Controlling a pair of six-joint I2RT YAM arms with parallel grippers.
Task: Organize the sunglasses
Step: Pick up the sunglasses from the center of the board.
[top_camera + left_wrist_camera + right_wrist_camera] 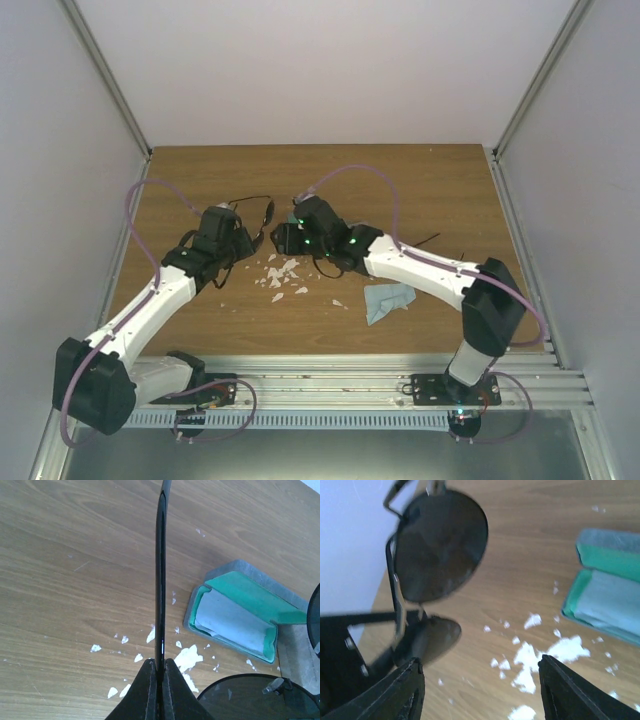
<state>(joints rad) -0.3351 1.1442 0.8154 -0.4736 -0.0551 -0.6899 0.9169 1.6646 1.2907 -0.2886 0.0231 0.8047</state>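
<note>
Now the left hand (160, 669) clamps the sunglasses (160, 580) by one temple.

Open case (250, 592), cloth (386, 300), white scraps (281, 272), table (420, 190).

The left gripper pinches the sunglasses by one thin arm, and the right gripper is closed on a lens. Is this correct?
Not fully. The left gripper does pinch the sunglasses by one thin arm, but the right gripper is open, gripping nothing; the right wrist view shows it.
</note>
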